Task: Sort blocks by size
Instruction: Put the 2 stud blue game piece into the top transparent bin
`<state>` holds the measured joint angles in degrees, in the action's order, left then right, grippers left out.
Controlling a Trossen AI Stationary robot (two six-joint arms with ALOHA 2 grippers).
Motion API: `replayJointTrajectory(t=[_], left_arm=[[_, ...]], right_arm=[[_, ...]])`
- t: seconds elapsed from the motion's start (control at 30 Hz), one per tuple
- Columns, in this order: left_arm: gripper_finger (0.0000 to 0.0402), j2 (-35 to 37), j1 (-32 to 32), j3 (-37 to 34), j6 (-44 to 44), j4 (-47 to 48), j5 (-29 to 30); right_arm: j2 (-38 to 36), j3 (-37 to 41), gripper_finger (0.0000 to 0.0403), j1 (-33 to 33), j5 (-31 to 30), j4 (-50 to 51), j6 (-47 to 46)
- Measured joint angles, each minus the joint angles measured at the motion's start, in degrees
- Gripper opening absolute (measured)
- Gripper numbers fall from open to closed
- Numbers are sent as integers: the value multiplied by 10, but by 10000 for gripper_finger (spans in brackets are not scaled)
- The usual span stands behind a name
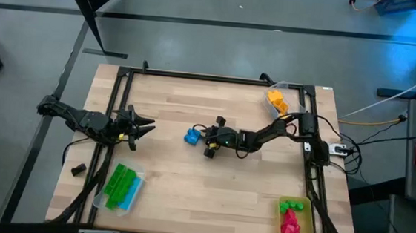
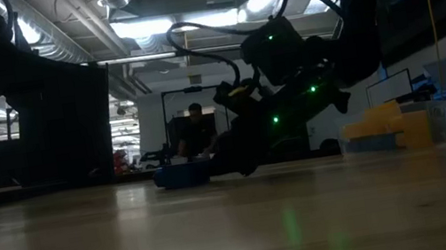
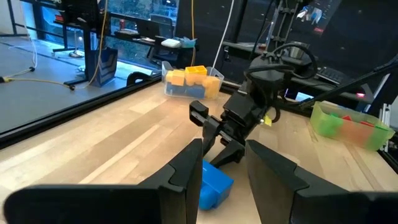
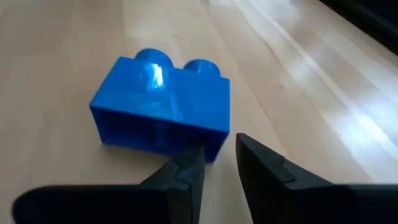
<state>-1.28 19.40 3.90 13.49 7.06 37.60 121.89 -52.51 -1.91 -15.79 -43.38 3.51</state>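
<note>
A blue block point(image 1: 192, 136) is seen lying on the desk point(image 1: 188, 182) near its middle. The right gripper point(image 1: 207, 141) is held low just beside that block, its fingers point(image 4: 186, 171) a narrow gap apart with nothing between them, one fingertip touching the block's end. The left gripper point(image 1: 146, 126) is held toward the left edge, partly apart and empty. Green blocks point(image 1: 119, 187) are gathered near the front-left corner, yellow-orange blocks point(image 1: 276, 99) near the back-right corner, red blocks point(image 1: 290, 224) at the front-right corner.
</note>
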Motion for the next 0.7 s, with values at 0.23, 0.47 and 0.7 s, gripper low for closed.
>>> replayJointTrajectory(t=[0.23, 0.47, 0.7], left_arm=[[107, 0, 0, 0, 0, 0, 0], [107, 0, 0, 0, 0, 0, 0], [107, 0, 0, 0, 0, 0, 0]], right_arm=[[0, 0, 60, 0, 0, -2, 10], [0, 0, 32, 0, 0, -3, 13], [-1, -1, 5, 0, 14, -6, 14]])
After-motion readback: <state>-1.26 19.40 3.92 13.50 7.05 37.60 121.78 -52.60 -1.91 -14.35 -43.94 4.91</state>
